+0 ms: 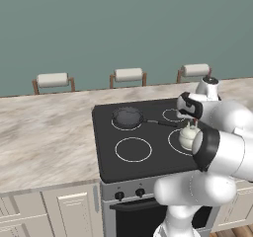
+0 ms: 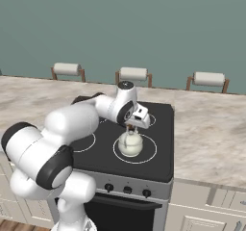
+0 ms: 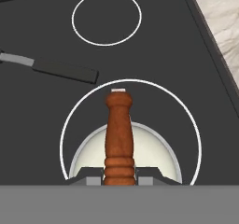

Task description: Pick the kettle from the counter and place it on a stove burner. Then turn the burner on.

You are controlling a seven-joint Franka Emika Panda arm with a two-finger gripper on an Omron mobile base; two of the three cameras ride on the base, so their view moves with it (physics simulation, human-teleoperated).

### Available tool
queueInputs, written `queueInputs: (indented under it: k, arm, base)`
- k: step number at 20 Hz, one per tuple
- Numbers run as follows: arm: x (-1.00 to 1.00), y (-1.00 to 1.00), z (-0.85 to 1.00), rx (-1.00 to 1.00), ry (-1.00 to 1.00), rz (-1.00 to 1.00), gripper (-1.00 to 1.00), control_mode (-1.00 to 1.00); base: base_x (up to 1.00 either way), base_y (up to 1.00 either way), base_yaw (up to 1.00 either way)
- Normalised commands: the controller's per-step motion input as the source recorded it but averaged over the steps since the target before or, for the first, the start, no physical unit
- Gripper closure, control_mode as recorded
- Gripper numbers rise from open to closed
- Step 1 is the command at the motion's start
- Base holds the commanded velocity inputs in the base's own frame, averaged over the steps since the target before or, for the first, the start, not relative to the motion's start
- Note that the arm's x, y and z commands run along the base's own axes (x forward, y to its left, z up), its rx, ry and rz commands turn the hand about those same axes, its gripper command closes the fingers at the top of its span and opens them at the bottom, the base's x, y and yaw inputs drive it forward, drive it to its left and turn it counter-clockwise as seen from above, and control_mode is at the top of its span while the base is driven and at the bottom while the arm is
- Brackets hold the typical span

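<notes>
While the gripper [image 3: 119, 180] hangs directly above the kettle [image 2: 130, 144], its two fingers [image 3: 92, 177] stand close together, one on each side of the reddish-brown handle piece [image 3: 118, 136], and they have it clamped between them. The handle piece runs away from the fingers along the middle of the hand view, with the cream body of the kettle round and pale underneath it.

The kettle is inside the stove burner [image 2: 135, 148], the large white circle at the front right of the black cooktop [image 1: 104, 147]. Whether its bottom touches the glass or is a little above it, I cannot tell.

The hand view shows the grip itself, and also a smaller white ring [image 3: 106, 17] further off, the end of a black pan handle [image 3: 65, 71], and a strip of the counter [image 3: 219, 17] in its corner. The left base view shows the dark frying pan [image 1: 127, 116] on the back left ring, but the arm covers part of the kettle there. The right base view shows the kettle whole, with the spout, and three knobs [image 2: 127, 190] on the front of the stove.
</notes>
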Motion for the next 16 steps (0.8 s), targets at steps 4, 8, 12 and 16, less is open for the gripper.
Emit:
queueInputs:
  k: [4,8,12,16]
  arm:
    - [0.0,-0.03,0.0,0.0,-0.02,0.0,1.0,-1.0]
    - [0.08,-0.08,0.0,0.0,-0.01,0.0,1.0,-1.0]
    - [0.17,-0.07,0.0,0.0,-0.02,0.0,1.0,-1.0]
    - [0.16,-0.08,0.0,0.0,-0.04,0.0,1.0,-1.0]
  base:
    - [0.0,0.0,0.0]
    - [0.0,0.0,0.0]
    - [0.0,0.0,0.0]
    - [0.0,0.0,0.0]
